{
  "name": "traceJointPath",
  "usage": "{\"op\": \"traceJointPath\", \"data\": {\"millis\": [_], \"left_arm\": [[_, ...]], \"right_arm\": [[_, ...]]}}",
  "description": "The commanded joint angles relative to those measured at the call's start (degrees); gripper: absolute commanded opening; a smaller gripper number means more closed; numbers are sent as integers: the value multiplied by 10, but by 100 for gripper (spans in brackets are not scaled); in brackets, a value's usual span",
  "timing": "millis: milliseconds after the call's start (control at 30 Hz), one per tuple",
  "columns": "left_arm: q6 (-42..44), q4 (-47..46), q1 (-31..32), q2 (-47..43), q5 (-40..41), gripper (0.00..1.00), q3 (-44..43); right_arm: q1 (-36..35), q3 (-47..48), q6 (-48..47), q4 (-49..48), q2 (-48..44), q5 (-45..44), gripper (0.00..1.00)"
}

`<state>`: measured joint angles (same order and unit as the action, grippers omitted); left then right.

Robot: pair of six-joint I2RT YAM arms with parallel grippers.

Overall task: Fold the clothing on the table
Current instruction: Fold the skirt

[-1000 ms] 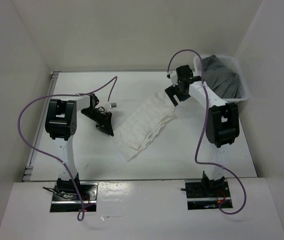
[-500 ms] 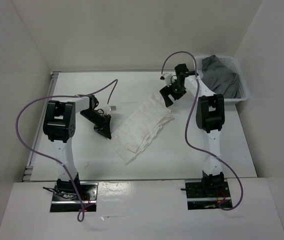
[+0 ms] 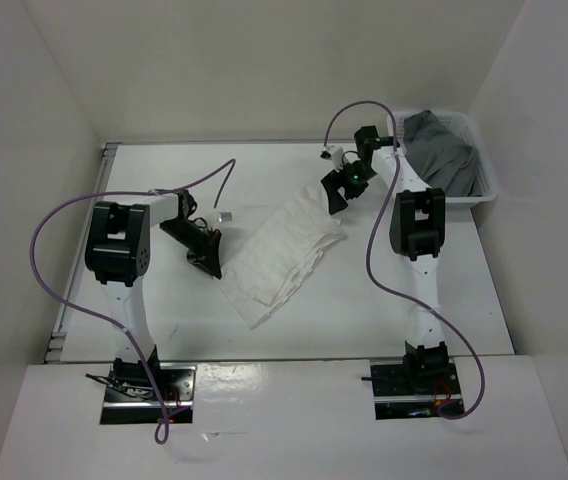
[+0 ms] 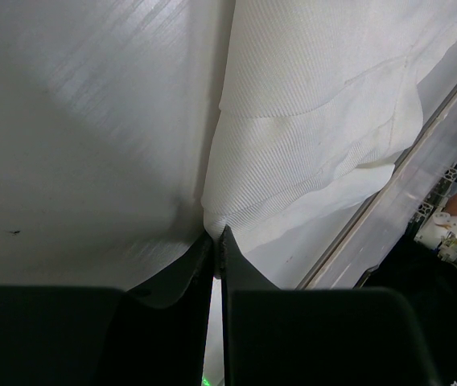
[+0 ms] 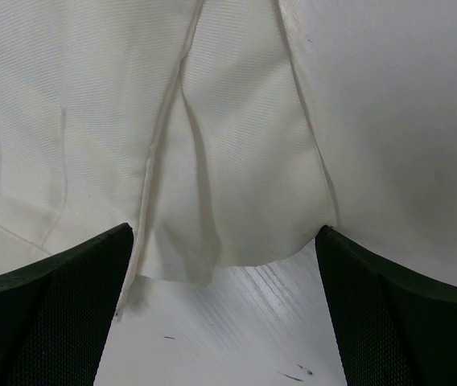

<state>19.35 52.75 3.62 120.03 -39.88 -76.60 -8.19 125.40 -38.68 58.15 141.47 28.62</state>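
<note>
The clothing (image 3: 284, 255) lies on the counter (image 3: 154, 180) as a slanted strip, its long axis running from a far-right end down to a near-left end. Your left jaws sit at the clothing's left edge, closed to a slit with a pinch of that edge between the tips. Your right jaws hang over the clothing's far-right end, spread wide and holding nothing. The hem corner there lies straight ahead between the two fingers (image 5: 51, 314). That end is nearest the right arm, so I'd judge the next grasp belongs there, across the long axis.
</note>
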Motion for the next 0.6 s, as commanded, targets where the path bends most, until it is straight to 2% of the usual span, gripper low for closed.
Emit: {"op": "traceJointPath", "data": {"millis": [0,400,567], "left_arm": [[35,-52,-3,8,89,13,15],[30,-52,-3,8,89,13,15],[30,-52,-3,8,94,13,9]], "right_arm": [[3,16,-15,53,45,36,98],[-2,59,-45,126,90,84,98],[-8,59,-51,132,90,95,93]]}}
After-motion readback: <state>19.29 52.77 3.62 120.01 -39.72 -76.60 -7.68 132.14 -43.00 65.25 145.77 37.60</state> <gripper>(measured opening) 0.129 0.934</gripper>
